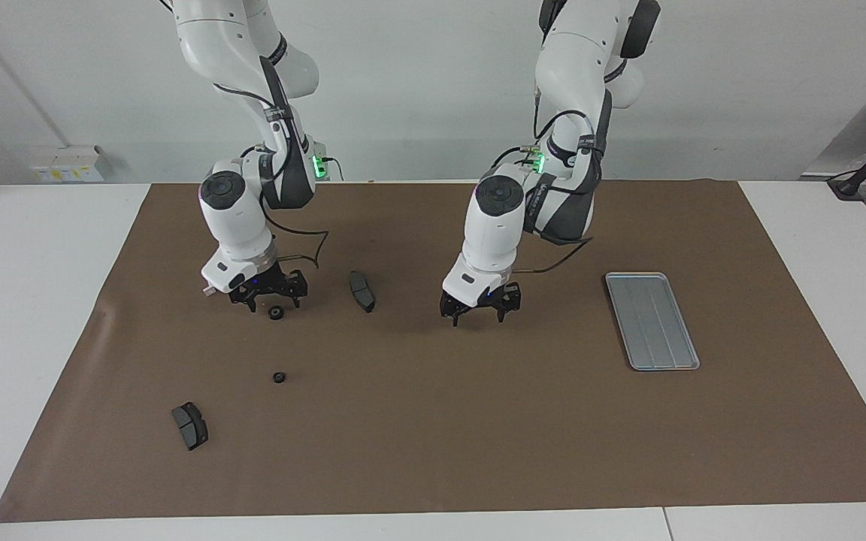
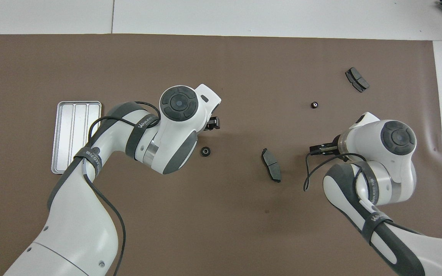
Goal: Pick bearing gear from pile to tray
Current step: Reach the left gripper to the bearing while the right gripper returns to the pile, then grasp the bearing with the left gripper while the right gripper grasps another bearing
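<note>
The pile is scattered over the brown mat. My right gripper (image 1: pixel 274 303) (image 2: pixel 320 148) stands open, low over a black ring (image 1: pixel 276 313) that the overhead view hides. My left gripper (image 1: pixel 478 315) (image 2: pixel 213 124) is open and low at the mat's middle, by another ring (image 2: pixel 205 151) which the facing view hides behind the hand. A third ring (image 1: pixel 279 377) (image 2: pixel 314 104) lies farther out. The silver tray (image 1: pixel 651 319) (image 2: pixel 76 136) sits bare toward the left arm's end.
One dark pad plate (image 1: pixel 362 291) (image 2: pixel 271 165) lies between the two grippers. A second pad plate (image 1: pixel 190 425) (image 2: pixel 357 79) lies far out toward the right arm's end. The white bracket (image 1: pixel 209 288) shows only a tip beside the right hand.
</note>
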`<state>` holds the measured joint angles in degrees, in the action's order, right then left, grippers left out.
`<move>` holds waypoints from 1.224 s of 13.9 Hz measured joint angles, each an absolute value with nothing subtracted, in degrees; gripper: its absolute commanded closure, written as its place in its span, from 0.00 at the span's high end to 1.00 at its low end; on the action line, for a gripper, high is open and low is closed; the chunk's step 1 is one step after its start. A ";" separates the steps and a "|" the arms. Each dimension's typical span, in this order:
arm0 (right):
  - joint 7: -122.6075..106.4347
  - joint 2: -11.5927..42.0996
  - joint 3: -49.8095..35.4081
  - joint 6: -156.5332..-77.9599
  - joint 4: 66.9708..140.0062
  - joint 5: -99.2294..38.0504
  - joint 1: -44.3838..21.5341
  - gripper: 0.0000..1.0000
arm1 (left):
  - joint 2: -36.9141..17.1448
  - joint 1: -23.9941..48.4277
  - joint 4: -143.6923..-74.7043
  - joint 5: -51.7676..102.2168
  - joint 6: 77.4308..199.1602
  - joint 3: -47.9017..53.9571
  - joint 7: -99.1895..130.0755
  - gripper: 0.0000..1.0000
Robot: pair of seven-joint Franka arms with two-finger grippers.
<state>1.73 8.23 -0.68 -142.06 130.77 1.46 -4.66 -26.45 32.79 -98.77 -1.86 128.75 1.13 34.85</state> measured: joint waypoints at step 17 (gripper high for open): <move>1.74 9.09 -0.94 -145.04 131.68 1.37 -4.24 0.09 | -24.51 35.99 -105.87 -1.86 132.21 1.31 36.65 0.70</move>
